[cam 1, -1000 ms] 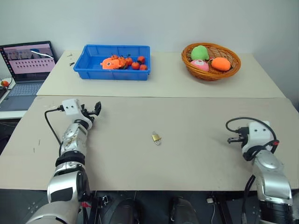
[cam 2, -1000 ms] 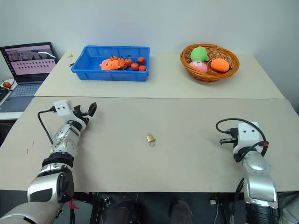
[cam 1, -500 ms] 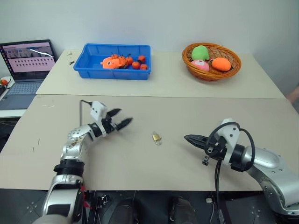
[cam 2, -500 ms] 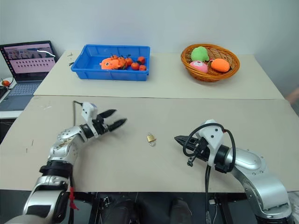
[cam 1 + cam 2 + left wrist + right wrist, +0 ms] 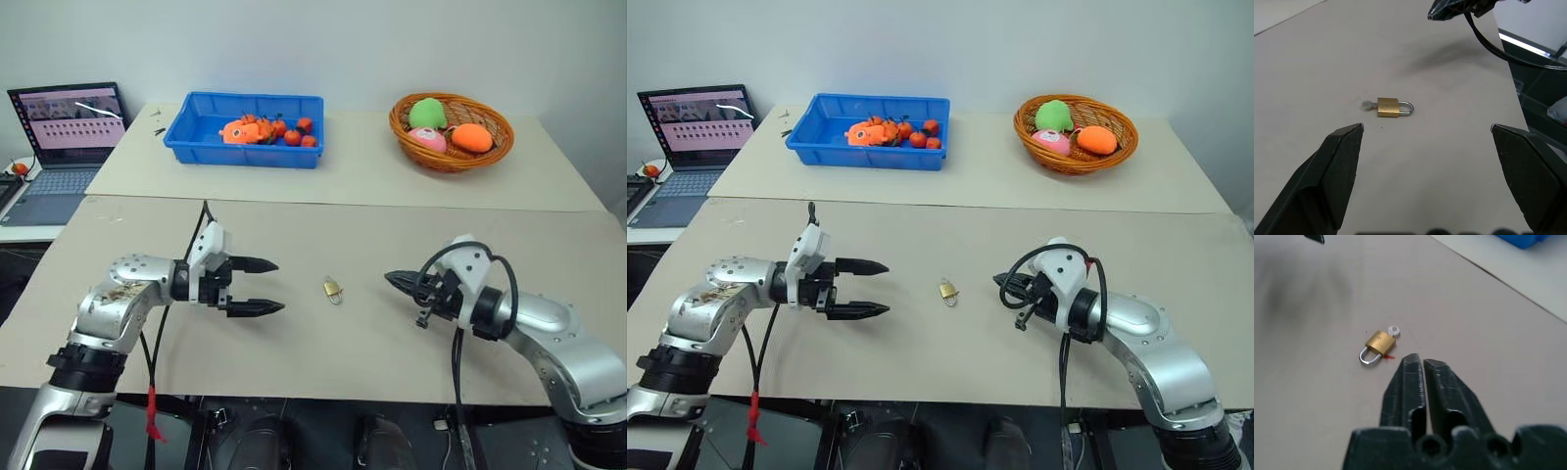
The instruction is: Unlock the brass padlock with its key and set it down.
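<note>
The brass padlock (image 5: 333, 289) lies flat in the middle of the near table, its silvery shackle shut. The key (image 5: 1367, 104) shows as a small silvery stub at the foot of the lock's body, with its round head (image 5: 1394, 330) lying beside the brass. My left gripper (image 5: 276, 286) hovers a short way left of the lock. It points at it, open wide, with nothing between the fingers (image 5: 1342, 161). My right gripper (image 5: 389, 278) hovers to the lock's right and points at it, shut, with the fingers (image 5: 1410, 382) almost touching and empty.
A blue bin (image 5: 196, 147) of orange fruits and a wicker basket (image 5: 411, 147) of soft toys stand on the far table. A laptop (image 5: 69, 122) sits at the far left. A small red speck (image 5: 1389, 357) lies next to the lock.
Both arms have swung inward from the table's sides toward the padlock. The left gripper has turned to point right at it. The right gripper now points at it from the other side.
</note>
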`<action>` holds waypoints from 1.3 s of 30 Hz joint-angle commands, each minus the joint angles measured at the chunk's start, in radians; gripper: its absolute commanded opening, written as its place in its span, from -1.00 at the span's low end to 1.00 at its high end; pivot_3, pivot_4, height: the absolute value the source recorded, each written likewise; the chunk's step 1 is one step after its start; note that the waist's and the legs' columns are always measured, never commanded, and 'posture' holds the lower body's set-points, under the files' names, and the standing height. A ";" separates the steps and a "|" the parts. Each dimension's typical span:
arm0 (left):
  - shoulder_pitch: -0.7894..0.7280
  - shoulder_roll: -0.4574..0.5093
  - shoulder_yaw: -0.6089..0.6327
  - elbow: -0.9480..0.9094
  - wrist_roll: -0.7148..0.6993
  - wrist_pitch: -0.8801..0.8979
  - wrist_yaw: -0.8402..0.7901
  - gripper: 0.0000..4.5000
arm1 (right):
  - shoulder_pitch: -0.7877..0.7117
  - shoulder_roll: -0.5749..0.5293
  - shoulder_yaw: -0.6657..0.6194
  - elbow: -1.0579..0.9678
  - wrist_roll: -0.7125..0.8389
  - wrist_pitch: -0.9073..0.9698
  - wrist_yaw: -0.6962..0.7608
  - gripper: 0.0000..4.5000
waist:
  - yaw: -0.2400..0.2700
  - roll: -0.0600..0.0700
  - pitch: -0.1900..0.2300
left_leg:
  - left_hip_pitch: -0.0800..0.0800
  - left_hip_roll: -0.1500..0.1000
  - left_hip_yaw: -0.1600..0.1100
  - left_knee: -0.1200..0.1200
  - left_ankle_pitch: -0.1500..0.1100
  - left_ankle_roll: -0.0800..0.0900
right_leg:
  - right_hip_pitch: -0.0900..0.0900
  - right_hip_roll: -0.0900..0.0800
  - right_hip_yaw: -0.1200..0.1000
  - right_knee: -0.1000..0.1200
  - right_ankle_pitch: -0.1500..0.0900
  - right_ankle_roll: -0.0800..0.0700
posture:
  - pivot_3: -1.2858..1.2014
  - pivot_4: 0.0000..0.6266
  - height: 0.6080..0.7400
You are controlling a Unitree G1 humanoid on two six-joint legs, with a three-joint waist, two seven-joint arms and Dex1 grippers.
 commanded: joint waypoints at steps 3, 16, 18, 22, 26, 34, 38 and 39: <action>-0.021 -0.018 0.021 0.014 0.008 -0.026 0.021 1.00 | 0.038 -0.011 -0.073 -0.006 -0.001 -0.048 0.004 0.13 | 0.000 0.000 0.000 | 0.000 0.000 0.000 0.000 0.000 0.000 | 0.000 0.000 0.000 -0.001 0.000 0.000 | 0.03 -0.52 0.28; -0.052 -0.027 0.005 0.068 0.033 -0.057 -0.017 1.00 | -0.074 0.079 0.116 -0.035 -0.073 -0.002 -0.072 0.97 | -0.007 0.000 0.000 | 0.001 0.001 0.000 0.001 0.000 0.000 | 0.000 0.001 0.000 0.000 0.000 0.000 | 0.03 -0.52 0.28; -0.054 -0.018 -0.002 0.073 0.050 -0.076 -0.029 1.00 | -0.098 0.100 0.175 -0.047 -0.117 0.022 -0.112 0.97 | -0.006 0.000 0.000 | 0.001 0.001 0.000 0.001 0.000 0.000 | -0.001 0.000 0.001 0.000 0.000 0.000 | 0.03 -0.52 0.28; -0.062 0.002 -0.010 0.088 0.072 -0.103 -0.069 1.00 | -0.168 0.167 0.286 -0.067 -0.202 0.114 -0.220 0.97 | -0.008 0.000 0.000 | -0.001 0.000 0.000 0.001 0.000 0.000 | -0.002 0.000 0.000 0.000 0.000 0.000 | 0.03 -0.52 0.28; -0.095 0.018 -0.016 0.131 0.090 -0.106 -0.096 1.00 | -0.223 0.169 0.412 -0.112 -0.283 0.176 -0.243 0.97 | -0.008 0.000 0.000 | -0.002 0.000 0.000 0.001 0.000 0.000 | -0.003 0.000 0.000 0.000 0.000 0.000 | 0.03 -0.52 0.28; -0.155 0.025 -0.025 0.161 0.102 -0.091 -0.144 1.00 | -0.296 0.237 0.540 -0.033 -0.429 0.314 -0.362 0.97 | -0.016 0.000 0.000 | -0.004 0.000 0.000 0.001 0.000 -0.001 | -0.004 0.001 -0.001 0.001 0.000 0.000 | 0.03 -0.52 0.28; -0.163 0.027 -0.026 0.167 0.106 -0.089 -0.154 1.00 | -0.300 0.311 0.528 -0.010 -0.469 0.365 -0.427 0.97 | -0.024 0.000 0.000 | -0.005 0.000 0.000 0.001 0.000 -0.001 | -0.004 0.001 -0.002 0.002 0.000 0.001 | 0.03 -0.52 0.28; -0.163 0.028 -0.026 0.170 0.108 -0.090 -0.156 1.00 | -0.297 0.343 0.515 -0.013 -0.473 0.387 -0.447 0.97 | -0.025 0.000 0.000 | -0.005 0.000 0.000 0.001 0.000 -0.001 | -0.004 0.001 -0.002 0.004 0.000 0.001 | 0.03 -0.52 0.28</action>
